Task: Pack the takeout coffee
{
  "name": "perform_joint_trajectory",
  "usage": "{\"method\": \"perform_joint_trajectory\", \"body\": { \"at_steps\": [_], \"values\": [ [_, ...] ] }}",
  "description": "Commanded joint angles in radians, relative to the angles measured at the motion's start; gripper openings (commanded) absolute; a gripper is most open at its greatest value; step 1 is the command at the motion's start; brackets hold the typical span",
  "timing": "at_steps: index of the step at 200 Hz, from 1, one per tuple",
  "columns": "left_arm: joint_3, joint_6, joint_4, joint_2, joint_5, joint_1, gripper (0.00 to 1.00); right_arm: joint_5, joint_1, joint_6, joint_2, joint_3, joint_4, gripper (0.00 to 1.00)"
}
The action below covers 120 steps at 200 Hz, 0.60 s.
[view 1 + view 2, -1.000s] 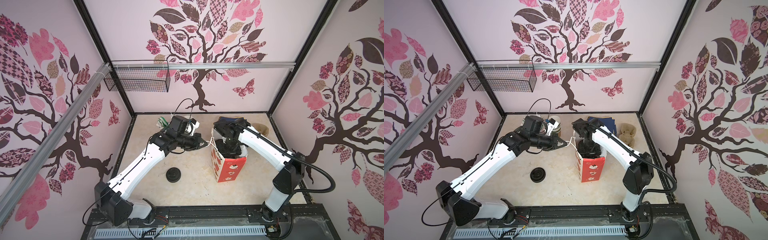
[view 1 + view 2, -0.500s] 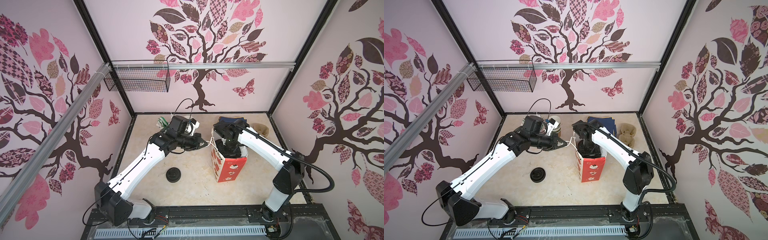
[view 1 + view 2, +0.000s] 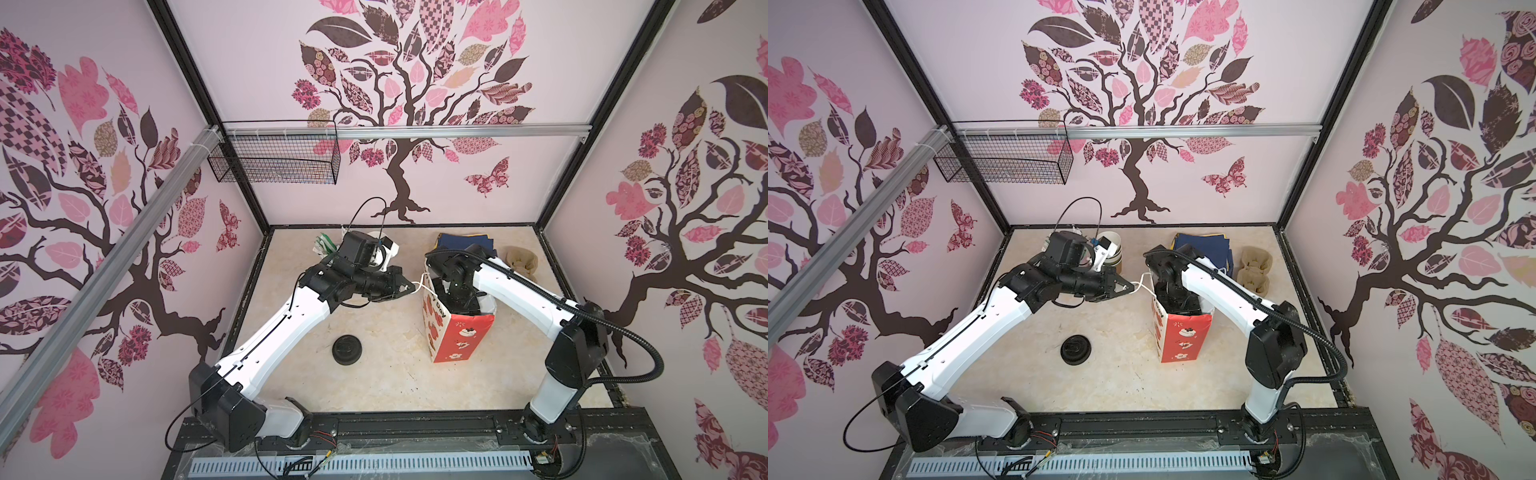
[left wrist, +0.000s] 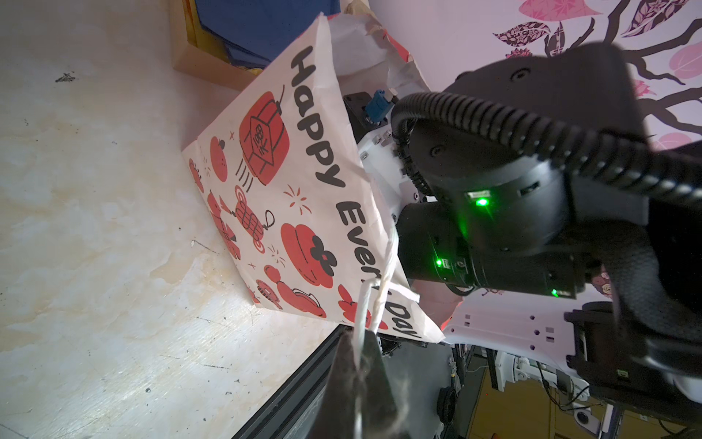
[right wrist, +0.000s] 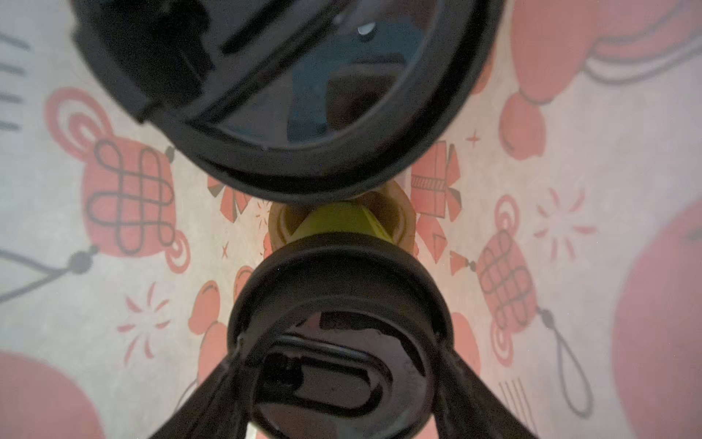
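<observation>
Trouble from here lies mostly with the paper bag (image 3: 457, 332). Its mouth is held wide only by the left gripper (image 3: 409, 286), which is clenched on the white string handle (image 4: 364, 304) just outside the bag's rim. If that string slips, the wall could fold in on the right arm. Deep inside the bag, the right gripper (image 5: 338, 342) stands wide, its fingers (image 5: 220, 380) clasping the near cup (image 5: 338, 224) at its black lid (image 5: 338, 273). A tilt on letting go could knock it against the second cup (image 5: 285, 95), which stands right beside it, also inside the bag. A careless lift out could catch the rim and topple the bag.
</observation>
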Motion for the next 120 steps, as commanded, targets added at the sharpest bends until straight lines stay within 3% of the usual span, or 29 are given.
{"method": "perform_joint_trajectory", "body": {
  "at_steps": [1,120],
  "values": [
    [0.004,0.02,-0.006,0.006,-0.003,-0.001,0.0,0.019,-0.005,0.019,0.036,-0.018,0.013,0.68],
    [0.0,0.026,-0.016,0.005,-0.004,0.001,0.0,-0.003,-0.005,0.017,0.068,-0.101,0.105,0.67]
  ]
}}
